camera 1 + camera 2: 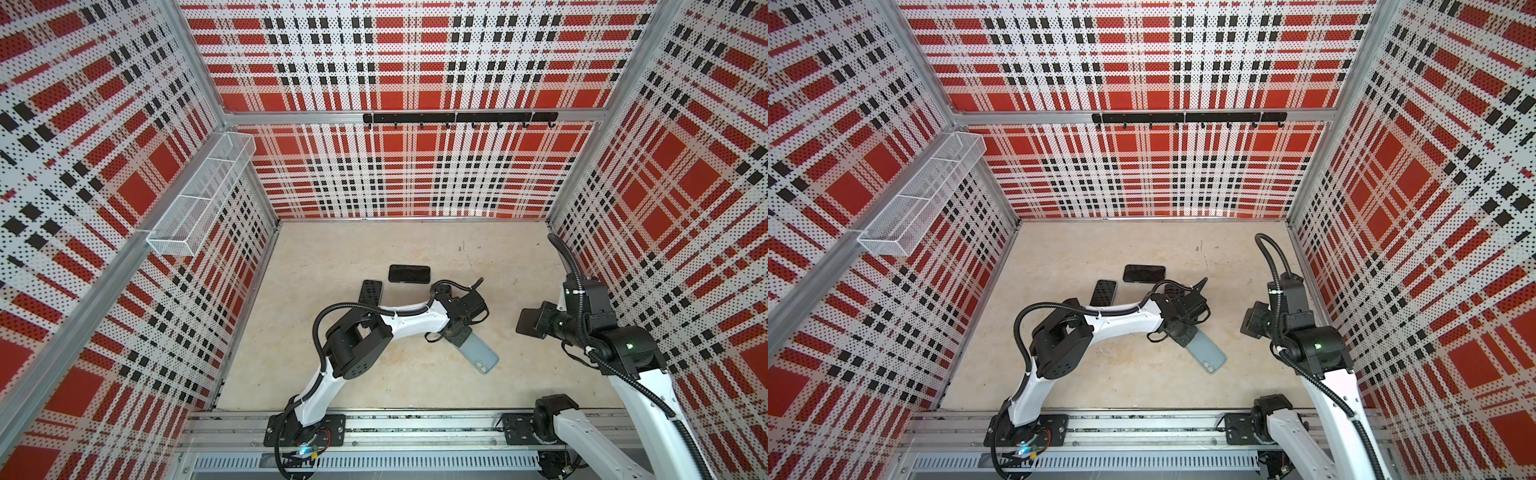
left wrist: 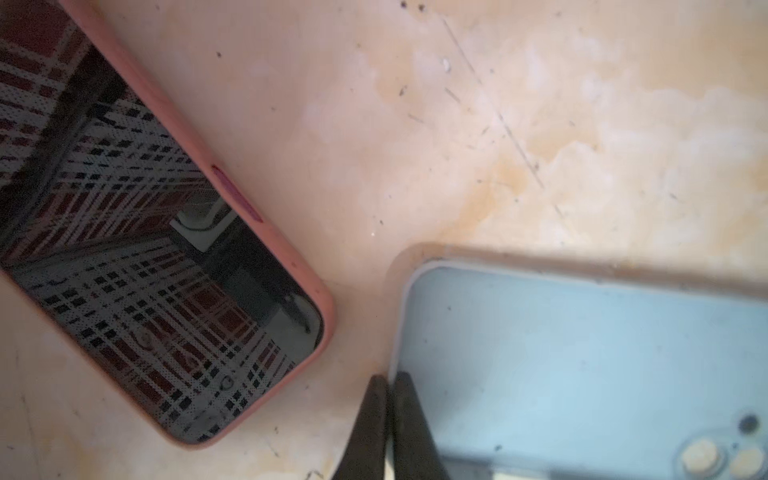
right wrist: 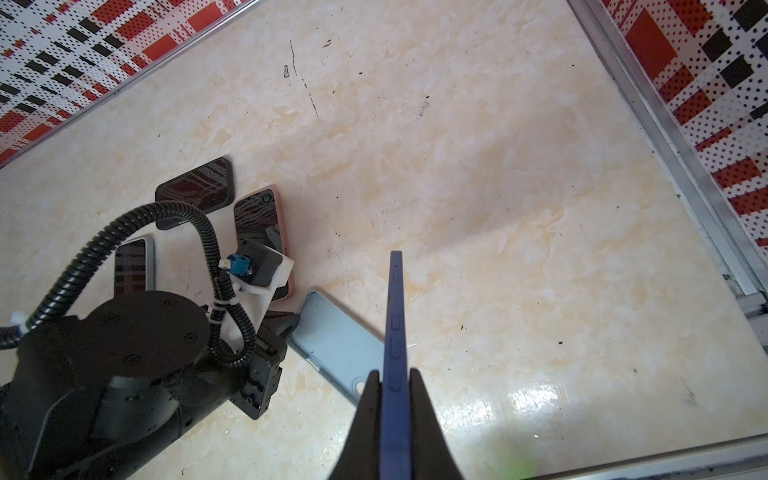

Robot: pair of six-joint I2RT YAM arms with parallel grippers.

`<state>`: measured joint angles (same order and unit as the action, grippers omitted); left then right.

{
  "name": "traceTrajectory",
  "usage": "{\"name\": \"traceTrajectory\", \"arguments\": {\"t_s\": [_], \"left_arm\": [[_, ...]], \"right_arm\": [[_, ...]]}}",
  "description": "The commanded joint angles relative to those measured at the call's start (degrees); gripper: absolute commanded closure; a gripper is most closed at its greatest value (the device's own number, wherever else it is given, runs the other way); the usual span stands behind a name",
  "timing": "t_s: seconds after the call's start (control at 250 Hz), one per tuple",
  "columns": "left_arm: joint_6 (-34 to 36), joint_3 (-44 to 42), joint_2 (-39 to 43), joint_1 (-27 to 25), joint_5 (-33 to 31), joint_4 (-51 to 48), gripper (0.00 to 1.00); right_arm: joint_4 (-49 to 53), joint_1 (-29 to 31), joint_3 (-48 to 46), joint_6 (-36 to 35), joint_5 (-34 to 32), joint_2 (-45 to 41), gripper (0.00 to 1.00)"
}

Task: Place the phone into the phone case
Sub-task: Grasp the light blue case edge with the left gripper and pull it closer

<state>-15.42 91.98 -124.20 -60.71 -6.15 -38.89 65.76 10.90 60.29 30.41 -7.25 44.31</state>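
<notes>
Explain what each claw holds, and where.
The left claw pinches the pale blue case by its rim; the right claw clamps the blue phone across its flat faces.

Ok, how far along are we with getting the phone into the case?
Done: the right gripper pinches the blue phone edge-on, clear of the table. In hand: the left gripper is shut on the rim of the empty light blue case, lying flat on the table. Left: bring the phone over the case and press it in; nothing is seated yet.
</notes>
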Motion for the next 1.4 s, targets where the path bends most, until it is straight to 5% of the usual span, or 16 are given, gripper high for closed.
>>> {"name": "traceTrajectory", "arguments": {"t_s": [0.0, 0.232, 0.424, 0.6, 0.916, 1.393], "left_arm": [[-0.60, -3.52, 3.53, -1.84, 0.38, -0.73, 0.95], [-15.75, -16.49, 17.40, -2.22, -4.91, -2.44, 0.98], [-30.98, -29.36, 30.48, -0.27, -8.70, -5.92, 1.00], [-37.91, -38.10, 35.83, 3.18, -7.24, -5.07, 1.00], [-37.16, -42.02, 34.67, 7.28, -7.02, -2.34, 1.00], [-33.54, -46.81, 37.47, 10.95, -5.70, 2.60, 0.98]], "right_arm": [[-3.99, 0.00, 0.97, -0.39, -1.20, -0.45, 1.00], [-5.48, -0.04, 1.41, -1.43, 2.32, -2.04, 1.00], [-10.14, 0.00, -0.10, -3.39, 13.79, -3.97, 1.00], [-16.06, 0.01, -4.32, -0.28, 24.03, -5.50, 1.00], [-26.20, 1.02, -12.79, 9.78, 34.40, -6.51, 1.00], [-32.79, 13.08, -16.08, 14.95, 27.43, -1.16, 1.00]]}}
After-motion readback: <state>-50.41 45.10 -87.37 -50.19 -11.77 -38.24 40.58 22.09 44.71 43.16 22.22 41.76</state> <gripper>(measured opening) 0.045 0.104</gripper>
